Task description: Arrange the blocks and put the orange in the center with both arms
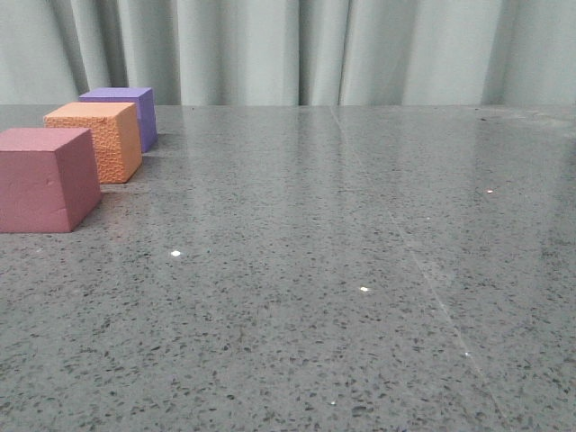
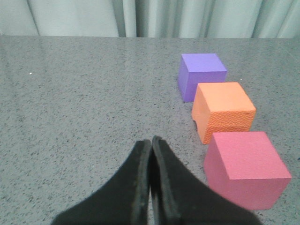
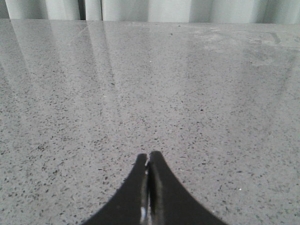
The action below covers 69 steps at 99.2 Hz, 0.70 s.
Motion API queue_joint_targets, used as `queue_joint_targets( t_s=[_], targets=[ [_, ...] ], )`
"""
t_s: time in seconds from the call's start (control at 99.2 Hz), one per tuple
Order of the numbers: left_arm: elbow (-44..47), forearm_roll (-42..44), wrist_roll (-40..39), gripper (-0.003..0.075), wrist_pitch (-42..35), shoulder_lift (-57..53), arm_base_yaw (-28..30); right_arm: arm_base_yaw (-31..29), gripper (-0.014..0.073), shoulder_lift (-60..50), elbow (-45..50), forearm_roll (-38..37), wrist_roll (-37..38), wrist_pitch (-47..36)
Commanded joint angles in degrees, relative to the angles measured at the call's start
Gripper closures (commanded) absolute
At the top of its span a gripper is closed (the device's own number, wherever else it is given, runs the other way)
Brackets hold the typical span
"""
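Three foam cubes stand in a row at the table's left side in the front view: the pink-red cube point(image 1: 45, 178) nearest, the orange cube point(image 1: 97, 139) in the middle, the purple cube point(image 1: 124, 112) farthest. The same row shows in the left wrist view: purple point(image 2: 202, 75), orange point(image 2: 223, 110), pink-red point(image 2: 244, 167). My left gripper point(image 2: 151, 139) is shut and empty, beside the pink-red cube and apart from it. My right gripper point(image 3: 148, 155) is shut and empty over bare table. Neither gripper shows in the front view.
The grey speckled tabletop point(image 1: 342, 270) stretches from the cubes to the right. A pale curtain point(image 1: 297, 49) hangs behind the table's far edge.
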Motion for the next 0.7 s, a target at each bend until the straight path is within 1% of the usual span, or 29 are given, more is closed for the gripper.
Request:
queue_joint_targets(
  t_s=[0.0, 0.091, 0.161, 0.282, 0.413, 0.514, 0.615, 0.665, 0.685],
  targets=[
    [-1.56, 2.05, -0.45, 0.0739, -3.29, 0.05, 0.09, -0.32, 0.0661, -1.40, -0.82, -0.14, -0.41, -4.88],
    [-1.56, 0.65, 0.25, 0.0739, -3.29, -0.06, 0.09, -0.32, 0.0661, -1.40, -0.82, -0.14, -0.41, -4.88],
    [-1.56, -3.35, 4.10, 0.0739, -3.29, -0.94, 0.24, -0.32, 0.0661, -1.40, -0.82, -0.14, -0.41, -4.88],
    [-1.56, -11.35, 15.08, 0.0739, -3.40, -2.79, 1.38, -0.32, 0.0661, -1.40, -0.82, -0.14, -0.41, -4.88],
    [-1.42, -19.86, 27.78, 0.0739, -5.25, -4.97, 5.17, -0.32, 0.0661, -1.40, -0.82, -0.14, -0.41, -4.88],
    [0.54, -27.43, 37.97, 0.0739, -11.39, -7.04, 9.38, -0.32, 0.0661, -1.40, -0.82, -0.14, -0.41, -4.88],
    [4.84, -36.94, 49.29, 0.0739, -21.00, -9.03, 14.00, -0.32, 0.0661, -1.40, -0.82, -0.14, -0.41, -4.88],
    [7.72, -42.95, 53.53, 0.0739, -25.58, -9.87, 16.19, -0.32, 0.0661, -1.40, -0.82, -0.14, -0.41, -4.88],
    [9.02, -44.14, 54.72, 0.0739, -27.54, -10.24, 17.03, -0.32, 0.0661, -1.40, -0.82, -0.14, -0.41, -4.88]
  ],
)
